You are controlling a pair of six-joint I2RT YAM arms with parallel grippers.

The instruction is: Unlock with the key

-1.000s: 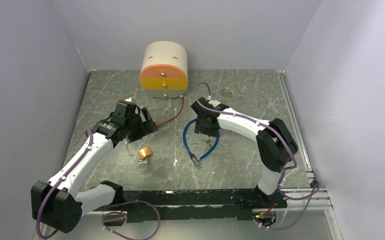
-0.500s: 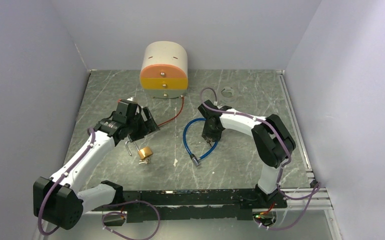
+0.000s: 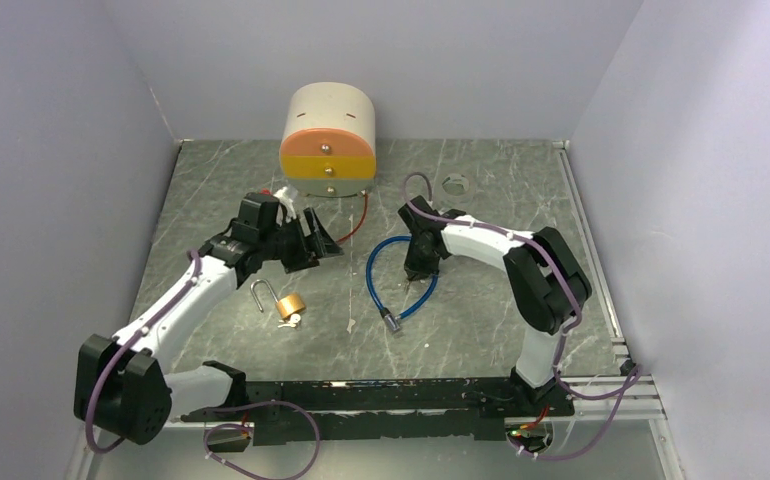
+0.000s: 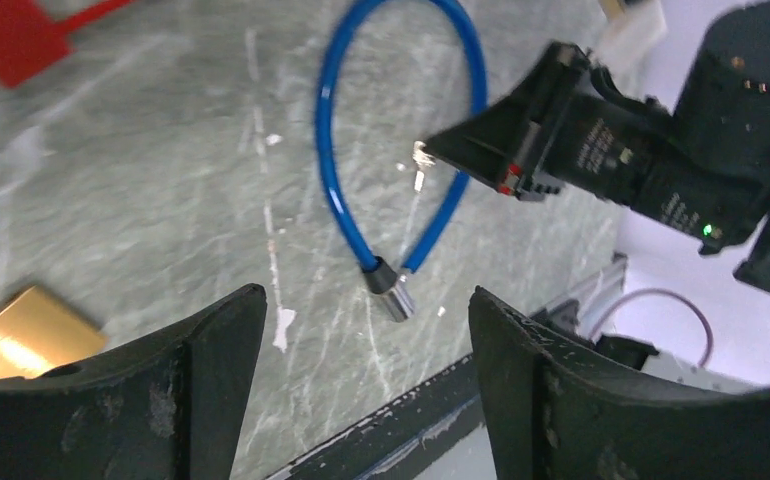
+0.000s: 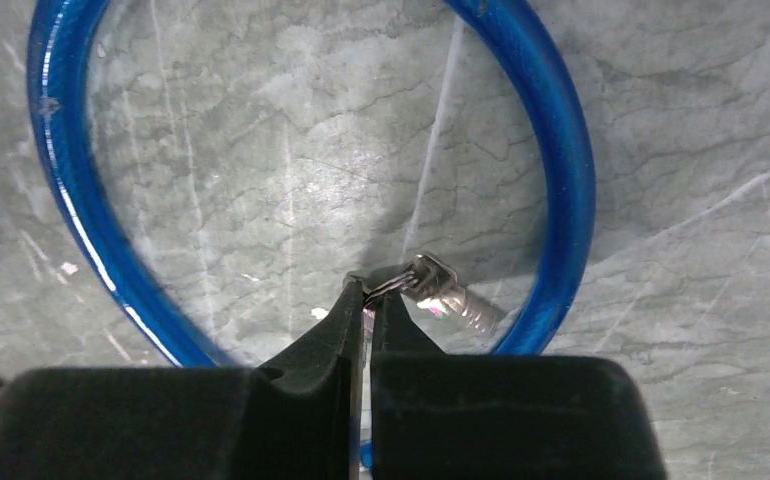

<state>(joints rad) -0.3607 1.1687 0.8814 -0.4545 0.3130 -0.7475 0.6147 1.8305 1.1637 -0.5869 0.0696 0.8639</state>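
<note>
Your right end effector (image 5: pixel 369 297) has just come down inside the loop of the cable lock (image 5: pixel 561 170) and closed. A second ago its jaws stood part open above the spot; now they are pressed together with only the thin wire ring of the key (image 5: pixel 448 291) pinched between the tips. The key itself sticks out to one side and rests on the table (image 3: pixel 501 190), just inside the blue loop, so the grip looks made but nothing has been lifted yet. Over the same second your left end effector (image 4: pixel 361 330) has drawn back from above the padlock (image 3: pixel 289 304). It now hovers nearer the back of the table with its jaws wide apart and nothing in them. The padlock lies in plain view, well apart from the key, and its shackle looks raised. For the task this means you probably have the key in hand, and carrying it to a keyhole and lining it up is still ahead. Holding it by the ring may let it swing. There is no writing you can use: the red tag (image 4: pixel 6 40) looks blank, the small white print on the right arm's black housing is too fine to read, and no brand shows on either lock.
</note>
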